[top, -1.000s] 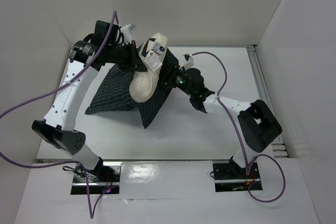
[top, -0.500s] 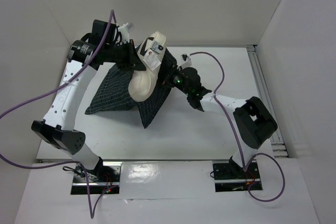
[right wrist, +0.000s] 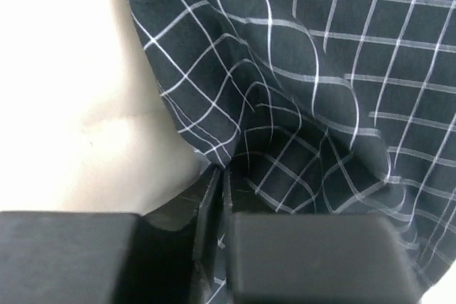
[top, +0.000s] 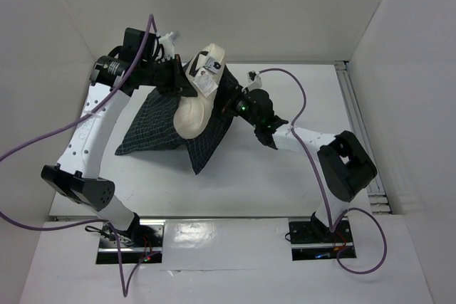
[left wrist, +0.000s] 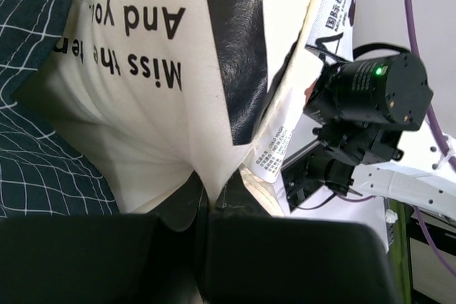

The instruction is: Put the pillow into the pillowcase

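The cream pillow stands partly inside the dark checked pillowcase, its labelled top end sticking out at the back. My left gripper is shut on a pinch of the pillow's cream fabric beside its white tag. My right gripper is shut on the edge of the pillowcase, right next to the pillow. The right arm's wrist shows in the left wrist view, close to the pillow.
White walls enclose the white table on the left, back and right. A purple cable loops off the left arm beyond the table's left edge. Another cable arches over the right arm.
My right gripper has closed on the pillowcase edge; it was open a second ago. The right arm has shifted slightly toward the pillow. The left gripper keeps its hold.
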Robot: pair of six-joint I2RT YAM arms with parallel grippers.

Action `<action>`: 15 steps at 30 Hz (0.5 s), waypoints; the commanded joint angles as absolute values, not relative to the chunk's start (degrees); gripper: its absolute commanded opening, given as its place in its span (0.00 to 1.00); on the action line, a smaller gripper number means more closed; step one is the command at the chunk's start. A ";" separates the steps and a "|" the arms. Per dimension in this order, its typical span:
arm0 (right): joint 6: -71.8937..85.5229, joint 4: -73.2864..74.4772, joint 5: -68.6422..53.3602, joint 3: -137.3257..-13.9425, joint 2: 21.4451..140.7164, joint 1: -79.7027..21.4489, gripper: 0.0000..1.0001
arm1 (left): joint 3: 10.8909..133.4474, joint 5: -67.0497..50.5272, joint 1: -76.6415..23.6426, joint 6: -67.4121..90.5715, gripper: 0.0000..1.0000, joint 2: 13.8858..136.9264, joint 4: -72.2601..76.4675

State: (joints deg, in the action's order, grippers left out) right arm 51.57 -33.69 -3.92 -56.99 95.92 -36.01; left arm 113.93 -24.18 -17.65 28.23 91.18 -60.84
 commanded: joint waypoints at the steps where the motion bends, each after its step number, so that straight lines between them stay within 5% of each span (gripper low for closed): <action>1: 51.50 -34.54 -4.13 -60.91 95.80 -35.07 0.06 | 113.64 -26.36 -17.05 26.37 0.00 87.80 -56.87; 3: 51.50 -34.54 -4.13 -61.44 95.80 -35.07 0.03 | 113.64 -26.37 -17.05 26.37 0.00 87.80 -56.87; 6: 51.50 -35.07 -4.13 -59.86 94.39 -35.07 0.19 | 113.12 -26.37 -17.05 26.37 0.00 87.80 -56.87; 15: 50.89 -34.54 -4.13 -61.08 94.22 -35.07 0.18 | 111.27 -25.32 -17.05 26.37 0.00 87.28 -56.34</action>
